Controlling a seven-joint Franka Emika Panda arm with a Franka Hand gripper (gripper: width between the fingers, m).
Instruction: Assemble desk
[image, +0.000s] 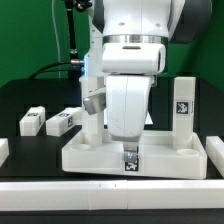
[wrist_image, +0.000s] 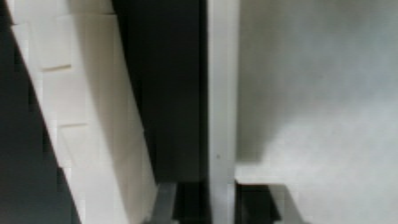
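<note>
Exterior view: the slab lies flat, low and centre, rim up. One leg stands upright in a corner socket at the exterior view's right. A second upright leg shows half hidden behind the arm. A loose leg and another loose leg lie on their sides, apart from the slab, toward the exterior view's left.

Handling, my judgement: hard moulded plastic, so stiff, light and smooth enough to slip. I would take a leg across two flat faces near mid-length, and the slab by its rim. A knock could tip the standing legs.

Arm pose: it hangs straight down over the slab, wrist vertical, with the pincer low at the near rim.

Wrist view: blurred. A notched white bar sits beside a dark gap, and a thin white edge runs between the dark fingers. The pincer is most likely clenched on that edge, not merely astride it.
</note>
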